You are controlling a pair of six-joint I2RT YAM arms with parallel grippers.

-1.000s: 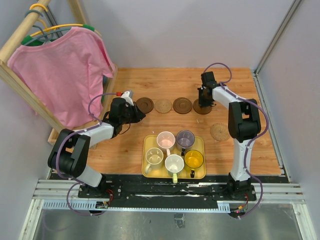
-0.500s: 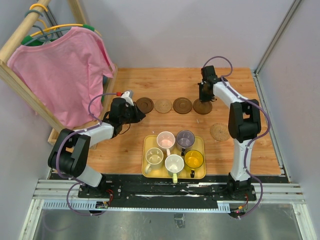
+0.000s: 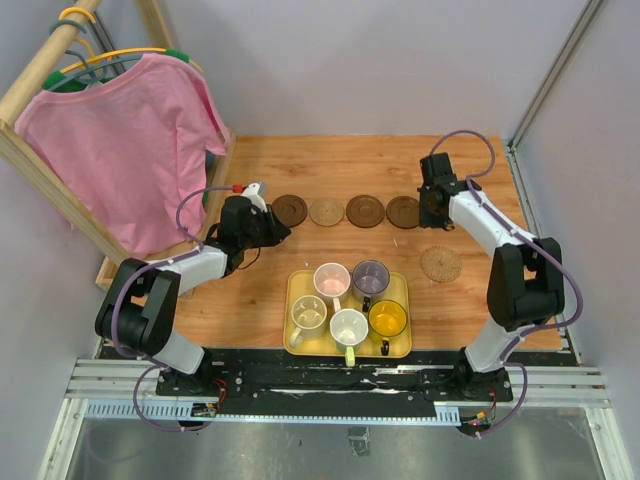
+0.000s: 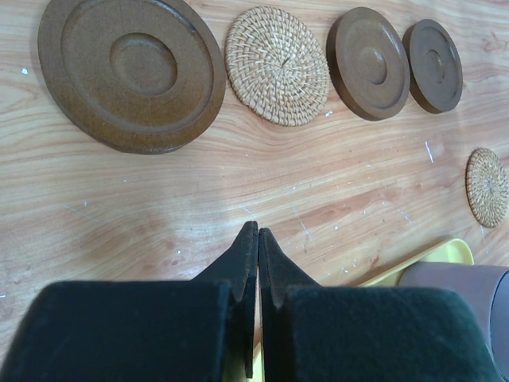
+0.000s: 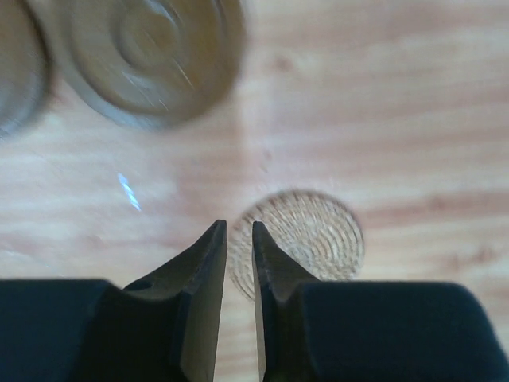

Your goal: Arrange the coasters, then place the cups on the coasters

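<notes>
Four coasters lie in a row at mid-table: dark brown (image 3: 289, 210), woven tan (image 3: 326, 212), dark brown (image 3: 365, 210) and dark brown (image 3: 403, 211). A fifth, woven tan coaster (image 3: 440, 264) lies apart at the front right. My right gripper (image 3: 436, 220) hovers between the last dark coaster (image 5: 151, 56) and the tan one (image 5: 314, 231); its jaws stand a narrow gap apart, empty (image 5: 238, 231). My left gripper (image 3: 278, 228) is shut and empty (image 4: 257, 235), just in front of the leftmost dark coaster (image 4: 131, 72). The cups, pink (image 3: 331, 279), grey-purple (image 3: 371, 277), cream (image 3: 308, 314), white-green (image 3: 348, 326) and yellow (image 3: 387, 318), stand on a tray.
The yellow tray (image 3: 294, 290) sits at the front centre between the arms. A wooden rack (image 3: 120, 265) with a pink shirt (image 3: 130, 140) on a hanger fills the left side. A metal frame post (image 3: 530, 190) borders the table on the right.
My right gripper has left the fourth dark coaster in the row, swung right and toward the front, and its jaws have parted slightly. The left arm has not moved.
</notes>
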